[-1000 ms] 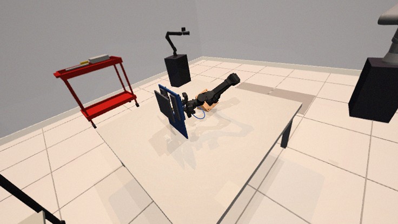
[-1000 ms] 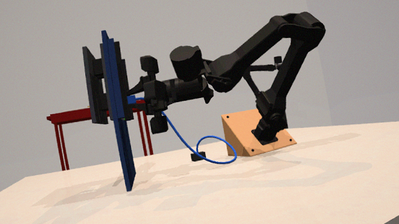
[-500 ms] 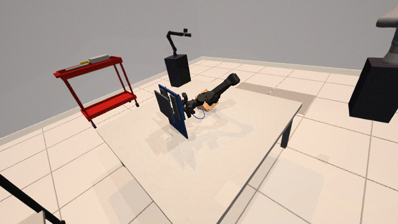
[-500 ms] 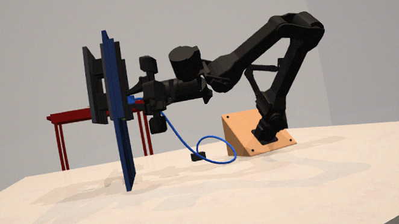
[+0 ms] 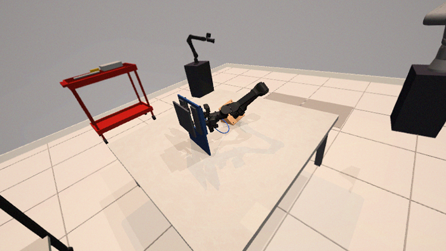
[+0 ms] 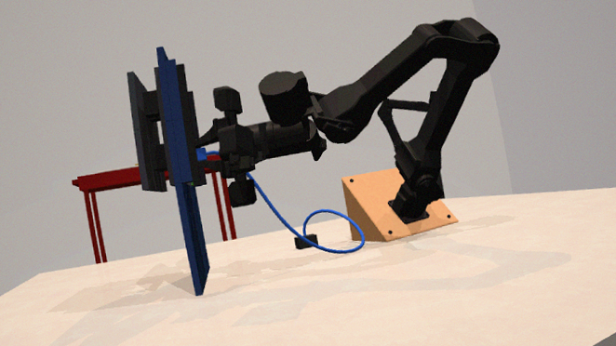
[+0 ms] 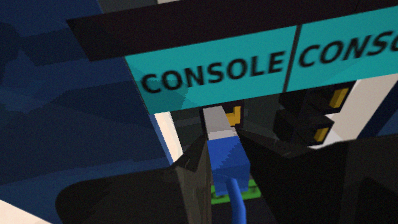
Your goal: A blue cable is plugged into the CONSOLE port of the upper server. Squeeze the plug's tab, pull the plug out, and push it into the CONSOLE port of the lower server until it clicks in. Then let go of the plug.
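Plug: the blue plug (image 6: pixel 201 154) (image 7: pixel 228 157) is at the front of the blue panel, grey nose pointing into a port opening (image 7: pixel 235 116) under the left CONSOLE label (image 7: pixel 215 72). Can't tell how deep it sits, or whether this is the upper or lower server.
Fingers: the gripper (image 5: pixel 207 123) (image 6: pixel 202 153) (image 7: pixel 220 138) is pinching the plug, one dark finger on each side.
Port area: amber contacts show beside the nose. Two more dark openings with amber inside, upper (image 7: pixel 340 97) and lower (image 7: pixel 320 134), are off to the right in the wrist view, under a second, cut-off label (image 7: pixel 345 49). Green piece (image 7: pixel 255 192) shows just below the plug body.
Cable: the blue cable (image 5: pixel 224 133) (image 6: pixel 344 251) (image 7: pixel 237 202) leaves the plug's back, drops below the gripper and loops near the table, by a small black block (image 6: pixel 299 243).
Panel: the blue panel (image 5: pixel 202 144) (image 6: pixel 195 234) (image 7: pixel 50 130) stands upright on the table (image 5: pixel 254 190) (image 6: pixel 368 329), dark units mounted on it.
Arm: the black arm (image 5: pixel 250 96) (image 6: pixel 394 66) reaches over from a tan wedge base (image 5: pixel 232 120) (image 6: pixel 371 211), wrist roughly level.
Background: red cart (image 5: pixel 124 118) (image 6: pixel 106 180) beyond the table.
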